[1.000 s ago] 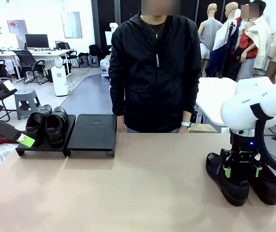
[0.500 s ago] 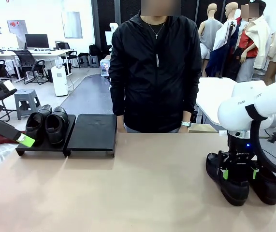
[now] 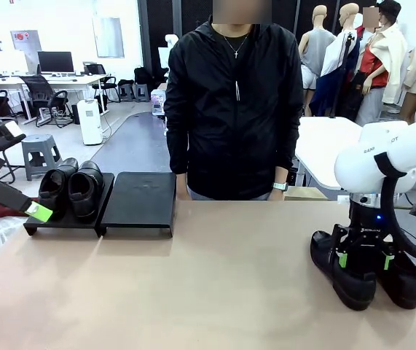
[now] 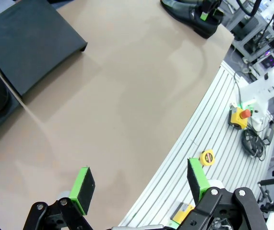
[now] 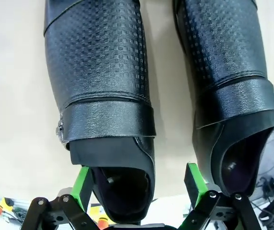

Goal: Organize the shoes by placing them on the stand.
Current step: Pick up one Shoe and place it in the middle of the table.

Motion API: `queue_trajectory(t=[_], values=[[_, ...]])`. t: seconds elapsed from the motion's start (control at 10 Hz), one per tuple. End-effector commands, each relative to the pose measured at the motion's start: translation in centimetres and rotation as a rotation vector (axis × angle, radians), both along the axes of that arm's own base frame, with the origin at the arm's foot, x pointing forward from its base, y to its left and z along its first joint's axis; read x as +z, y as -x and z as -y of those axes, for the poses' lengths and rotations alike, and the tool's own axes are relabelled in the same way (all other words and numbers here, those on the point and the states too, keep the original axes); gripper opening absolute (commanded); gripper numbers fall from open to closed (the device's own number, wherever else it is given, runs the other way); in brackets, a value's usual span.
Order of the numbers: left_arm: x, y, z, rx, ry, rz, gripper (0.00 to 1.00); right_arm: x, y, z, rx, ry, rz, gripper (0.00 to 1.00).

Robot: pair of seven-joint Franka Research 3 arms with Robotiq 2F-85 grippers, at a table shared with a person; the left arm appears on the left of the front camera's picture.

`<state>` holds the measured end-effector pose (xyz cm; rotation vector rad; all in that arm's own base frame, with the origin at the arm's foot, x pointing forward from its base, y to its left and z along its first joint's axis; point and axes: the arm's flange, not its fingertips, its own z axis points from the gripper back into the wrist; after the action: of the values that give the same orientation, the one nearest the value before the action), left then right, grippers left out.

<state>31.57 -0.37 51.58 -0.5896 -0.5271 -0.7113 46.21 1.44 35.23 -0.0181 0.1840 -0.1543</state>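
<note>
Two black shoes (image 3: 56,188) (image 3: 85,189) sit side by side on the left panel of the black stand (image 3: 140,198). Two more shoes (image 3: 346,273) (image 3: 406,281) lie on the table at the right. My right gripper (image 3: 364,259) hangs open just over them. In the right wrist view its jaws (image 5: 137,187) straddle the heel of one shoe (image 5: 101,72), one pad between it and the other shoe (image 5: 228,62). My left gripper (image 3: 38,211) is open at the far left, in front of the stand. In the left wrist view it (image 4: 139,184) holds nothing above bare table.
A person in a black jacket (image 3: 233,109) stands at the far edge behind the table. The stand's right panel (image 4: 29,43) carries nothing. Beyond the table's near edge, a yellow tape measure (image 4: 206,156) and an emergency-stop box (image 4: 240,116) lie on a ribbed surface.
The right arm has swayed slightly over the two shoes at the right, its gripper staying open above them. The left arm and the shoes have not moved.
</note>
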Motion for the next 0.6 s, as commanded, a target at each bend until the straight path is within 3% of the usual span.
queue_trajectory(t=[0.0,0.2,0.3,0.4,0.5], values=[[0.06,-0.11,-0.19,-0.002,0.012,-0.006,1.0,-0.36,-1.08,0.1,-0.041,-0.043,0.021,1.0],[0.06,-0.11,-0.19,-0.002,0.012,-0.006,1.0,-0.24,-1.28,0.57,-0.081,-0.083,0.003,1.0],[0.06,-0.11,-0.19,-0.002,0.012,-0.006,1.0,-0.27,-1.3,0.86,-0.081,-0.098,0.03,0.73],[0.06,-0.11,-0.19,-0.002,0.012,-0.006,1.0,-0.24,-1.25,0.92,-0.076,-0.118,0.025,0.13],[0.06,-0.11,-0.19,-0.002,0.012,-0.006,1.0,-0.22,-1.27,0.95,-0.075,-0.117,0.025,0.0]])
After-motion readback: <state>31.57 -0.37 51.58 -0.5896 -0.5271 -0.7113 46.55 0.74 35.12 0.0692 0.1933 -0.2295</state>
